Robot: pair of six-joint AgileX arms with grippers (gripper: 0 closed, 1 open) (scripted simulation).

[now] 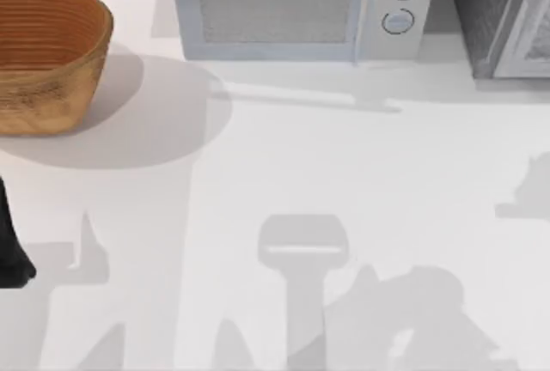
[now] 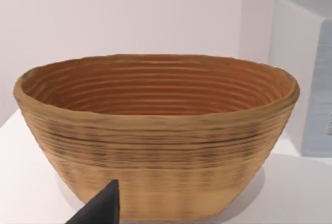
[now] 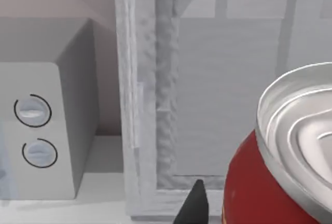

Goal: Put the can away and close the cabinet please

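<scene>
Right wrist view: the red soda can (image 3: 275,182) sits close against the right end effector (image 3: 193,206), apparently gripped, facing the open cabinet (image 3: 150,130); thin, slippery and dentable, best held mid-body. Left wrist view: the wicker basket (image 2: 155,146). Top view: the left arm (image 1: 10,251) parked at the tabletop (image 1: 284,156) left edge; grip unclear.

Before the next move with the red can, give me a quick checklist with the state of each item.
1. Red aluminium can close at the right wrist camera, upright: ok.
2. Right gripper's hold on the can: cannot tell.
3. Grey cabinet at the table's far right, in front of the can: ok.
4. Cabinet open enough for the can: cannot tell.
5. Grey microwave stands apart from the cabinet: ok.
6. Left arm at the left edge, near the woven wicker basket: ok.
</scene>
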